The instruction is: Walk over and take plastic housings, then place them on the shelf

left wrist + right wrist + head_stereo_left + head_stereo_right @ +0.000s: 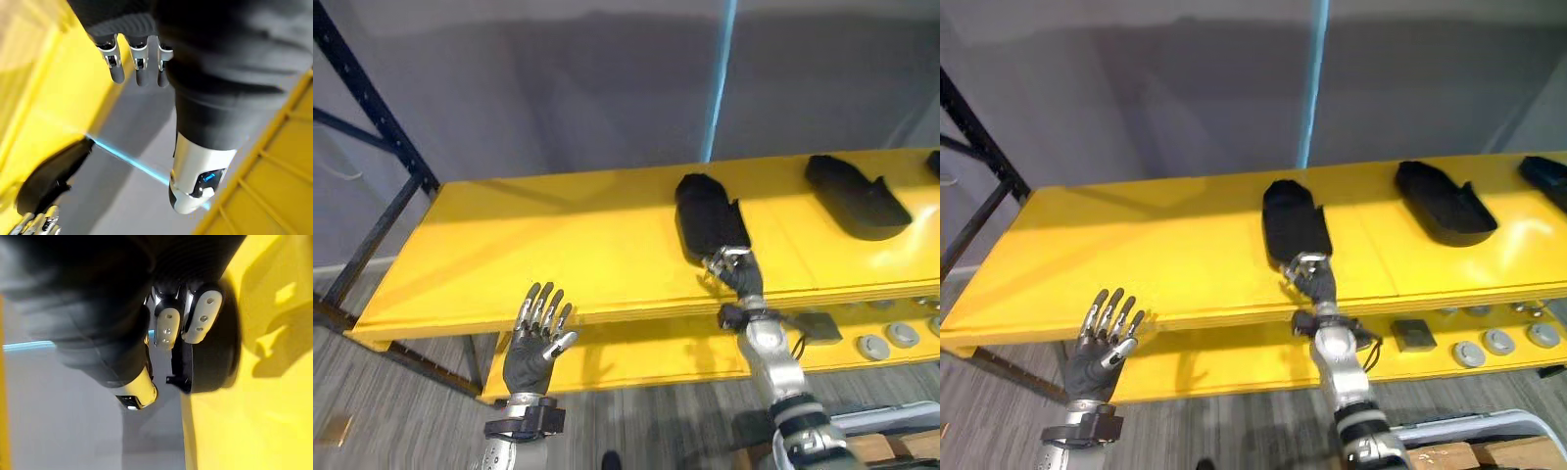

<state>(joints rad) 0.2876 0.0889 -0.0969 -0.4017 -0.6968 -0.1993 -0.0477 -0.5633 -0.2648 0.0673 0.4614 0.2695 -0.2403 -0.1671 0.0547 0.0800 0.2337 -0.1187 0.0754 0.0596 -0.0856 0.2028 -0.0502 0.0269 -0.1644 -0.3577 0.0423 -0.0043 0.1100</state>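
Observation:
A black plastic housing [710,215] lies on the yellow shelf board [558,245], its long side running front to back. My right hand [734,266] is at its near end by the shelf's front edge. In the right wrist view its fingers [200,318] curl over the housing's rim [220,357], while the thumb stands a little apart. A second black housing [857,196] rests further right on the same board, and a third [1545,176] sits at the right edge. My left hand [536,348] hovers open, fingers spread, at the shelf's front edge on the left, holding nothing.
A lower yellow shelf carries several grey round parts [873,346] and a dark square piece [818,326] at the right. The rack's dark blue upright [372,108] rises at the left. A grey wall with a cyan strip [720,78] stands behind.

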